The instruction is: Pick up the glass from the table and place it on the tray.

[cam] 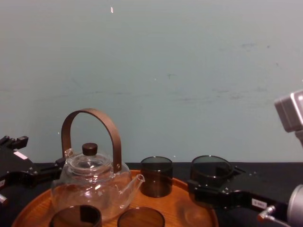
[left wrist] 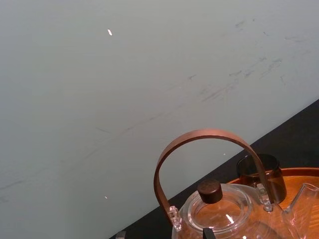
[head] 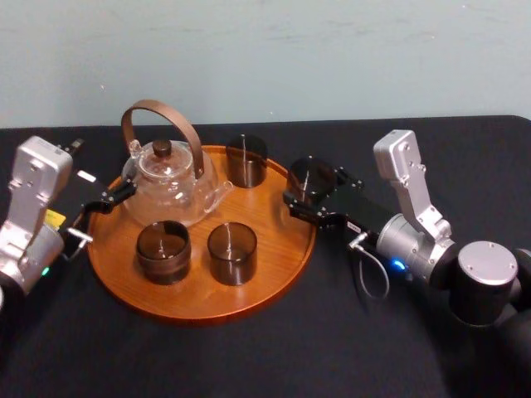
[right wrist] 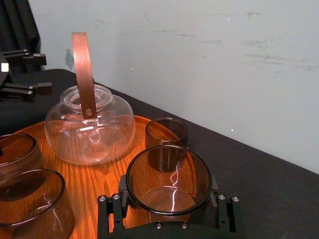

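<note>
The matte black table (head: 249, 356) spreads wide across the near ground, its near edge cut off by the frame. On it lies the round wooden tray (head: 278, 220). Nearest on the tray stand two smoked tumblers, one to the left (head: 163, 250) and one to the right (head: 231, 253); in the chest view only their rims show. Behind them sits a clear glass teapot (head: 170, 182) with a brown hoop handle, its spout towards the right. Just left of the pot hangs the left gripper (head: 120, 192), its fingers spread apart and holding nothing. At the tray's right rim the right gripper (head: 318, 189) has its fingers clasped on either side of the glass (head: 311, 176). The glass stands upright, its long axis vertical and its open mouth up. The black fingers hide its base, so I cannot tell whether it touches anything beneath. Farther back a third tumbler (head: 246, 160) stands at the tray's far rim. Beyond the table's far edge rises a pale, scuffed blue-green wall (head: 332, 58).
</note>
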Controlling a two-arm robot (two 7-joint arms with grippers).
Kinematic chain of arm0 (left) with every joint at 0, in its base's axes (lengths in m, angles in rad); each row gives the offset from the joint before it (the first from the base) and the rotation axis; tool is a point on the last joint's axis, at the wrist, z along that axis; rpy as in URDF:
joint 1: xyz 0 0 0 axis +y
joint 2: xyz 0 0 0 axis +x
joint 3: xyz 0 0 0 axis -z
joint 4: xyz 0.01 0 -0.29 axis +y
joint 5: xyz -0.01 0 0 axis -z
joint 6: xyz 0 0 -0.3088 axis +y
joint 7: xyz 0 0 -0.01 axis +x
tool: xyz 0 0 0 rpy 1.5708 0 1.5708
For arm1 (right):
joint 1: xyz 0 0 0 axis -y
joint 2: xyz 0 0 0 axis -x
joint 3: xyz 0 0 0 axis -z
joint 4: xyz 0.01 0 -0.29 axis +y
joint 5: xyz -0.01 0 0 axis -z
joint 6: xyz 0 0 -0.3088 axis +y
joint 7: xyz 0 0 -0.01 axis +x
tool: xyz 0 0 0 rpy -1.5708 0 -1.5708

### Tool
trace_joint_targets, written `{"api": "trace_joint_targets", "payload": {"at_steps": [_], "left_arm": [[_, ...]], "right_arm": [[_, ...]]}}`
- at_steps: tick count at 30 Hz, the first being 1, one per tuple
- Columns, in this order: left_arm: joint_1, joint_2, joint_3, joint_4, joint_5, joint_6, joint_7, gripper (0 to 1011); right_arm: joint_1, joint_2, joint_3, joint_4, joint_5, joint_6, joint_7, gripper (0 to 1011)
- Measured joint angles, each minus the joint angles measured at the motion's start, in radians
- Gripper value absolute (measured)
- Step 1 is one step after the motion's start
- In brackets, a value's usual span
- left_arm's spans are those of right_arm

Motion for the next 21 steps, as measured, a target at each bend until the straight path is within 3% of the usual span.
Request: {"api": "trace_joint_targets", "payload": {"at_steps": [21], "left_arm": [[0.0,0.0,0.0,0.0,0.0,0.0,0.0,1001]], "right_arm": [[0.089,-0.063,-0.048,0.157,-0.026,-0.043,0.017,905]]}}
